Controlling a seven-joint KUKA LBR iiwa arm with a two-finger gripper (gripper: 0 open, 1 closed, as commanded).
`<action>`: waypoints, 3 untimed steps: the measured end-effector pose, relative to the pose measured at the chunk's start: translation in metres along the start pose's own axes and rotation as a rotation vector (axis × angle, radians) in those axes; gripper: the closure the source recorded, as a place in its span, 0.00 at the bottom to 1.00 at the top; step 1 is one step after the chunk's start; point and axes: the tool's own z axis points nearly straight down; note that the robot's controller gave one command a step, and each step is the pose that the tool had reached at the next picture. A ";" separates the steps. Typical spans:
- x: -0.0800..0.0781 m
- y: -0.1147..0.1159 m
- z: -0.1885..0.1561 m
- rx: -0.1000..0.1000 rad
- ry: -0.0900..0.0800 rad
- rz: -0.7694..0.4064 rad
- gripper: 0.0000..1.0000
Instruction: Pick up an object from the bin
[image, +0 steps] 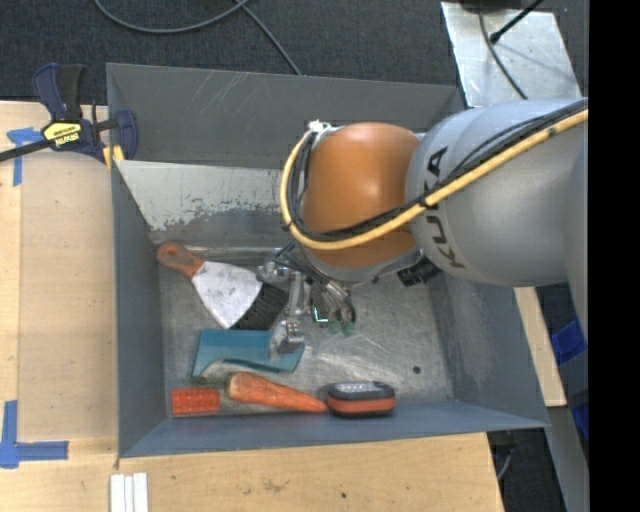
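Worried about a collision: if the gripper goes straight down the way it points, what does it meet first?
Probably the right end of the teal piece, which lies right under the gripper. How high above it the gripper hangs is unclear; it may be touching.

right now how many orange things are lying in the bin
4: scraper handle at upper left; block, carrot and orange-rimmed oval along the bin's near wall. The arm may hide more.
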 end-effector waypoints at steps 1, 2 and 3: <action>-0.002 -0.001 -0.004 -0.001 -0.008 0.002 0.00; 0.008 0.007 0.012 -0.001 -0.015 -0.052 0.00; 0.023 -0.021 0.080 -0.002 -0.013 -0.281 0.00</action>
